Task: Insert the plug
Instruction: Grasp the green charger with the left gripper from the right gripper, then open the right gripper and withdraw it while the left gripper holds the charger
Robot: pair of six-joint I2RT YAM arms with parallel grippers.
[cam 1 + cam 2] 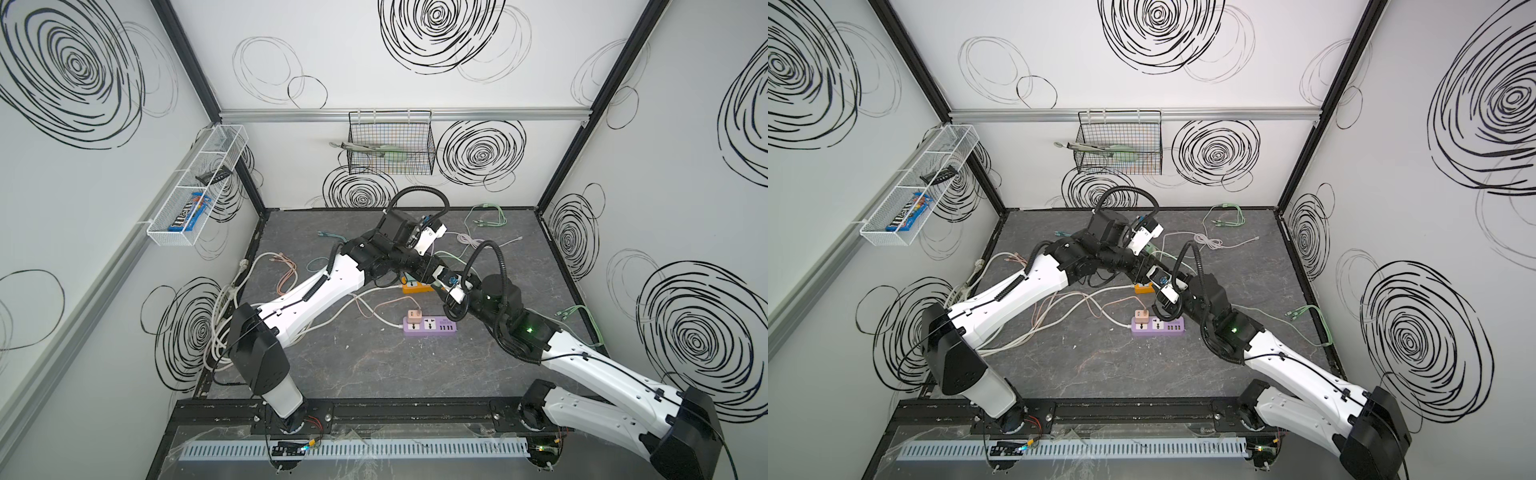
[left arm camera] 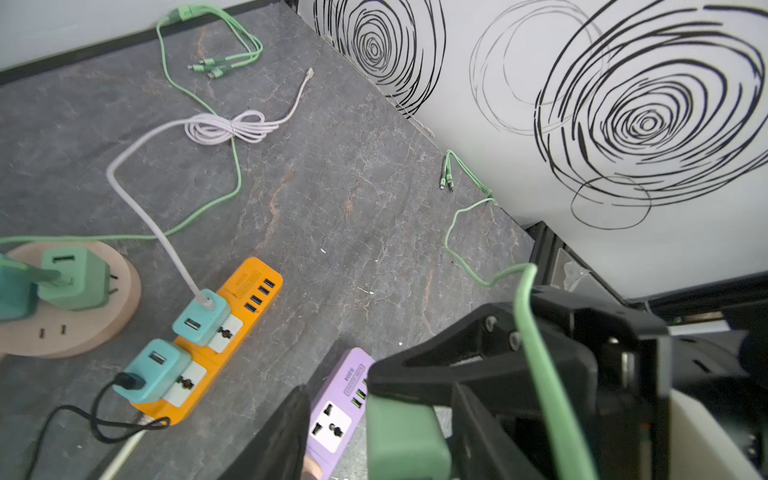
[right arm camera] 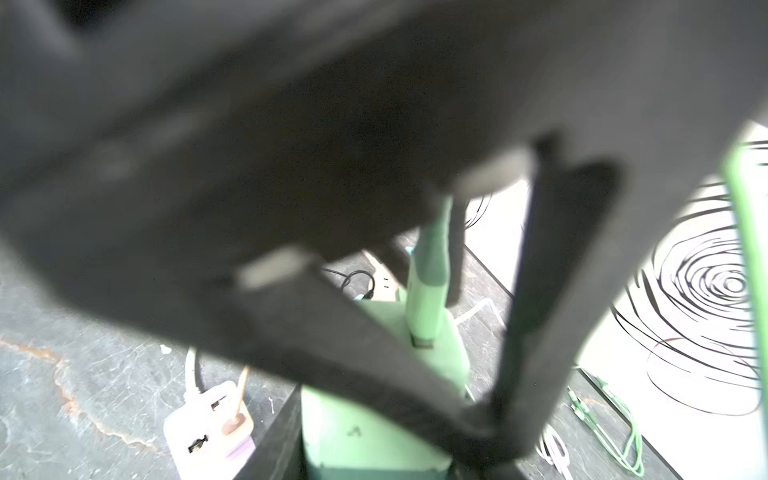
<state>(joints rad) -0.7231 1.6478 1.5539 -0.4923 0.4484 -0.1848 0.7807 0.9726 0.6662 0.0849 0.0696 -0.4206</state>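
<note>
Green plug [image 2: 405, 436] is the nearest thing to the left wrist camera. It is held off the bench [image 2: 353, 208], with the right claw [image 3: 374, 453] clamped on its body. The left claw [image 2: 374, 449] brackets it too, but I cannot tell whether it actually pinches, because one of its fingers is only a dark blur. The prongs are hidden in every view, so they should probably be squared to the holes before any push. The green cable [image 2: 540, 353] drapes over the black claw hardware and looks likely to snag, so it needs slack.

Just behind the plug lies the purple strip [image 2: 353, 370] with its free socket [image 2: 330, 419], which I judge to be the target. A pink adapter [image 1: 413, 316] fills the neighbouring socket, so the descent should be straight and vertical to clear it. The strip lies loose on the bench and may slide or tip under an off-centre press.

Farther off, the orange strip [image 2: 249, 299] already carries two teal adapters [image 2: 201, 318]. Beyond it, a round wooden base [image 2: 83, 332] holds more.
</note>
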